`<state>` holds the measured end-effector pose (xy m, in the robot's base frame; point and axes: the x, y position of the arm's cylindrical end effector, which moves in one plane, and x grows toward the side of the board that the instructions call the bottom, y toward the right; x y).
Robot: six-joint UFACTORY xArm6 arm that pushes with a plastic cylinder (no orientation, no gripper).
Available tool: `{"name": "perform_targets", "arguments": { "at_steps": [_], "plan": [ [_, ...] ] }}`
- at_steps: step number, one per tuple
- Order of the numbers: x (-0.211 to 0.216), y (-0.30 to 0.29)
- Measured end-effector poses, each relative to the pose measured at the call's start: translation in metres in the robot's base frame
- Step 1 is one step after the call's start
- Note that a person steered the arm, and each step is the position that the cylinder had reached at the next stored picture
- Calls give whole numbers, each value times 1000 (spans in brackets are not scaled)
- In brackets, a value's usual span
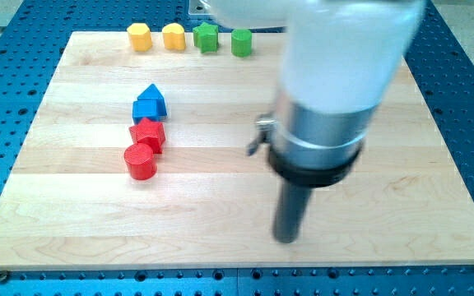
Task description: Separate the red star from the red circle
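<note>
The red star (pixel 148 133) lies on the wooden board at the view's left, touching the red circle (pixel 140 161), a short cylinder just below it. My tip (pixel 286 239) is the lower end of the dark rod, near the view's bottom centre, well to the right of both red blocks and apart from them.
Two blue blocks (pixel 149 104) sit close together just above the red star. Along the board's top edge stand a yellow block (pixel 140 36), a second yellow block (pixel 174 36), a green block (pixel 206 37) and a green cylinder (pixel 241 42). The wooden board (pixel 220 214) rests on a blue perforated table.
</note>
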<state>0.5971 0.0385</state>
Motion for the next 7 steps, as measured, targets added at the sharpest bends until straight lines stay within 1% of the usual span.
{"name": "perform_targets", "arguments": {
  "at_steps": [2,3,4,5,6,7],
  "plan": [
    [-43,-108],
    [-67,-140],
    [-115,-141],
    [-137,-157],
    [-114,-166],
    [-134,-181]
  ]
}}
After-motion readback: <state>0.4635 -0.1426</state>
